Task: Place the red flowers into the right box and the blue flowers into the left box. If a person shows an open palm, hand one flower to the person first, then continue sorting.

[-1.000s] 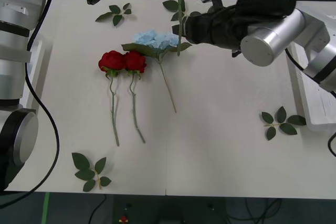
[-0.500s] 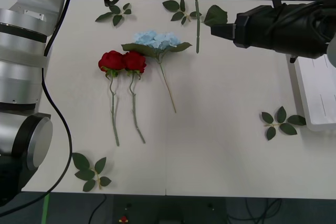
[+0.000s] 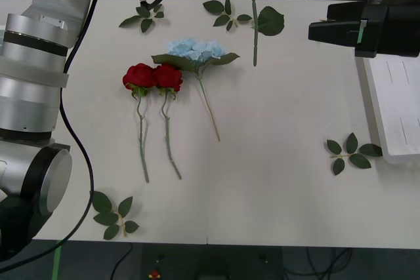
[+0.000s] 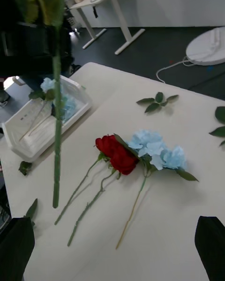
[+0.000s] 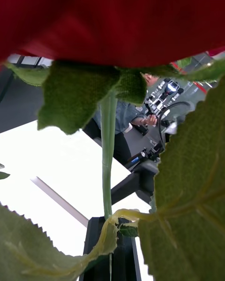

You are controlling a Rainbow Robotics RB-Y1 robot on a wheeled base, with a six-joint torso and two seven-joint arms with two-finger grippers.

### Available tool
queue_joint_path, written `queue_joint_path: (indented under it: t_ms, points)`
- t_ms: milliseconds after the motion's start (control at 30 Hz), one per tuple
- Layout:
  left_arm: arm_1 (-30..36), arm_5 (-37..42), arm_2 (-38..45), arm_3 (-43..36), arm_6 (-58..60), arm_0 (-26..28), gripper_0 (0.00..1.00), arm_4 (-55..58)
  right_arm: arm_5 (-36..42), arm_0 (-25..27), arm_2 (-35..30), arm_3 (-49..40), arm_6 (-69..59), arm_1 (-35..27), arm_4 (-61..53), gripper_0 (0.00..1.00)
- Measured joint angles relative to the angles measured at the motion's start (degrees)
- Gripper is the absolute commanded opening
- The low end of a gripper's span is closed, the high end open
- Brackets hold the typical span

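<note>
A red flower (image 5: 112,14) hangs in the air over the far side of the counter (image 3: 275,181), its stem (image 3: 254,24) pointing down beside a leaf sprig; the left hand grips it. Two more red roses (image 3: 152,77) and a blue flower (image 3: 195,49) lie mid-counter, touching. The right hand (image 4: 112,243), fingers spread wide and empty, is raised near the right box (image 3: 397,106). The left box (image 4: 35,126) holds blue flowers.

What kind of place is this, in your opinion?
Probably a robotics lab or test room: artificial red flowers lie on a plain white table, with office desks and floor cables behind.
</note>
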Motion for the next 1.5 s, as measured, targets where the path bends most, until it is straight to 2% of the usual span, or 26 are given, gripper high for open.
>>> queue_joint_path:
  t_ms: [167,233,500,633,1100,1133,1167,1200,1233,1500]
  points:
    - [0.0,0.0,0.0,0.0,-0.2,0.0,0.00,0.0,0.1,0.0,-0.2,1.2,21.2,3.6,-4.8,1.00]
    - [0.0,0.0,0.0,0.0,-0.3,0.0,0.00,0.0,0.2,0.0,-0.2,1.3,25.0,5.5,-4.9,1.00]
    - [0.0,0.0,-0.2,0.0,-0.3,0.0,0.00,0.0,3.2,0.0,-0.2,2.1,25.2,12.6,-5.0,1.00]
    - [0.0,0.0,-0.3,0.0,-0.3,0.0,0.00,0.0,5.3,-1.2,0.1,5.5,25.2,16.0,-5.0,1.00]
    - [0.0,0.0,-2.6,0.0,-0.3,0.0,0.00,0.0,5.7,-12.7,6.6,19.9,25.2,23.2,-5.3,1.00]
    - [0.0,0.0,-2.6,0.0,-0.3,0.0,0.00,0.0,5.6,-13.2,6.9,20.2,25.2,23.6,-5.4,0.90]
    - [0.0,0.0,-2.6,0.0,-0.3,0.0,0.00,0.0,5.5,-13.6,7.2,20.4,25.2,24.0,-5.6,0.26]
    - [0.0,0.0,-2.6,0.0,-0.3,0.0,0.00,0.0,5.2,-13.9,7.5,20.5,25.2,24.3,-5.6,0.03]
    - [0.0,0.0,-2.7,0.0,-0.3,0.0,0.00,0.0,4.8,-14.1,7.9,20.5,25.2,24.5,-5.7,0.00]
    - [0.0,0.0,-2.7,0.0,-0.3,0.0,0.00,0.0,3.1,-14.3,9.6,20.6,25.2,25.0,-5.8,0.00]
